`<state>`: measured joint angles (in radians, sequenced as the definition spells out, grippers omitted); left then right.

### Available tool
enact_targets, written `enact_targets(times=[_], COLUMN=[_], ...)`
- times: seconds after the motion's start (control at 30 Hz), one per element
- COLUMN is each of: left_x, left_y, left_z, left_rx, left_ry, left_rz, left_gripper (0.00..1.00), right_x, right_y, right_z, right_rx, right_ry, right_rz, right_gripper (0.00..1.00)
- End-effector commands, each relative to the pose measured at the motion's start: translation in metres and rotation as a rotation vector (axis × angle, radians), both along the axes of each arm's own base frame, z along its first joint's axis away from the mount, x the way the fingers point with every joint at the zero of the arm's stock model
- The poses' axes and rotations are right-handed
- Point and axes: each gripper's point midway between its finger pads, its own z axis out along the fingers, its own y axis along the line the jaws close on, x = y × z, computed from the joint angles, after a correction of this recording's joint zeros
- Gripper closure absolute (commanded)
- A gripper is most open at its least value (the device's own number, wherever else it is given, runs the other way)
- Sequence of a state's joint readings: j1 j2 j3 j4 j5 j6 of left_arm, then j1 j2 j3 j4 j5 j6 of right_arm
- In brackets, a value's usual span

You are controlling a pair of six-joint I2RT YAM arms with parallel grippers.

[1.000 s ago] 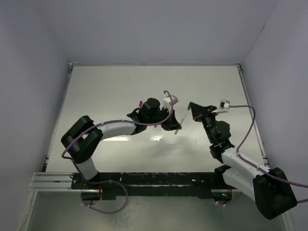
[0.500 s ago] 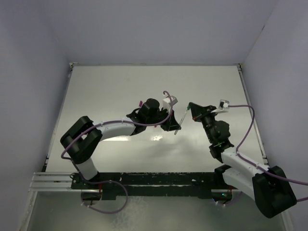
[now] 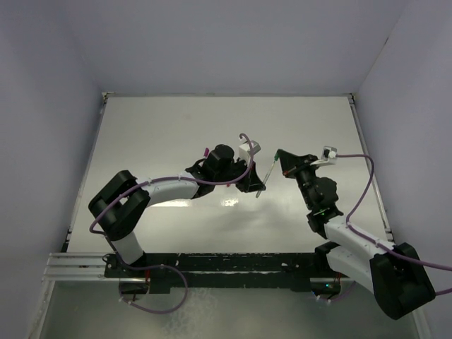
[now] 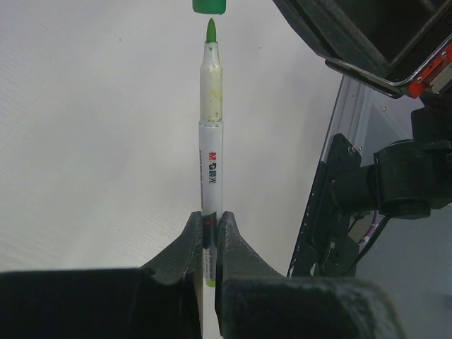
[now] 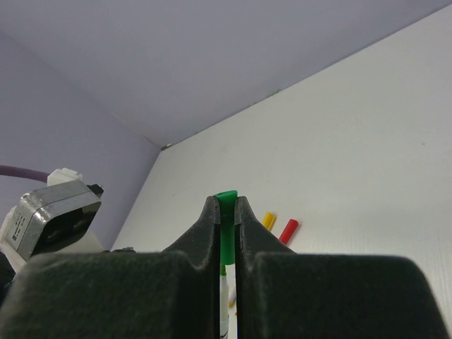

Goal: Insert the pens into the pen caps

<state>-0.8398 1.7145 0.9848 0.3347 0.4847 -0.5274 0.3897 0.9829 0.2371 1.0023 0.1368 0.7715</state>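
Observation:
My left gripper [image 3: 253, 185] [image 4: 210, 224] is shut on the lower end of a white pen [image 4: 211, 134] [image 3: 267, 175], held off the table. Its green tip [image 4: 210, 30] points at the green pen cap [image 4: 210, 6]. My right gripper [image 3: 280, 159] [image 5: 226, 206] is shut on that green cap [image 5: 226, 215]. The cap's open end faces the pen [image 5: 224, 300], in line with it. A small gap shows between tip and cap in the left wrist view. A yellow cap [image 5: 268, 220] and a red cap [image 5: 288, 230] lie on the table beyond.
The white table [image 3: 176, 134] is walled by lilac panels at the back and sides. The right gripper and its black mount [image 4: 367, 191] stand close to the pen's right in the left wrist view. The other pens and caps are partly hidden in these views.

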Motion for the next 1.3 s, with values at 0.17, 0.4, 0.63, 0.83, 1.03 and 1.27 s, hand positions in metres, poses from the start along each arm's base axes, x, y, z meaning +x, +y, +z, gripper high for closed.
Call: enact_targets(times=[0.17,0.4,0.63,0.83,1.03,1.27], left_x=[0.01,0.012,0.013,0.017,0.025,0.043], left_y=[-0.007,-0.008,-0.007,-0.009,-0.016,-0.012], left_z=[0.025,0.023,0.029,0.033,0.043,0.063], left_rx=[-0.059,-0.055,-0.063,-0.069,-0.096,-0.246], left_ry=[-0.079,-0.078,-0.088,-0.099,-0.112,-0.067], left_rz=[0.001,0.006,0.015,0.023,0.025,0.033], left_gripper=[1.0,1.0,1.0,1.0,1.0,1.0], right_x=[-0.003,-0.004,-0.005,-0.009,-0.013,-0.022], right_y=[0.005,0.006,0.008,0.012,0.023,0.044], right_z=[0.017,0.012,0.003,-0.005,-0.015,-0.031], right_rx=[0.04,0.042,0.033,0.027,0.01,-0.036], right_ry=[-0.06,-0.048,-0.026,-0.01,0.012,0.054], right_rz=[0.031,0.041,0.051,0.075,0.135,0.245], right_gripper=[1.0,1.0,1.0,1.0,1.0,1.0])
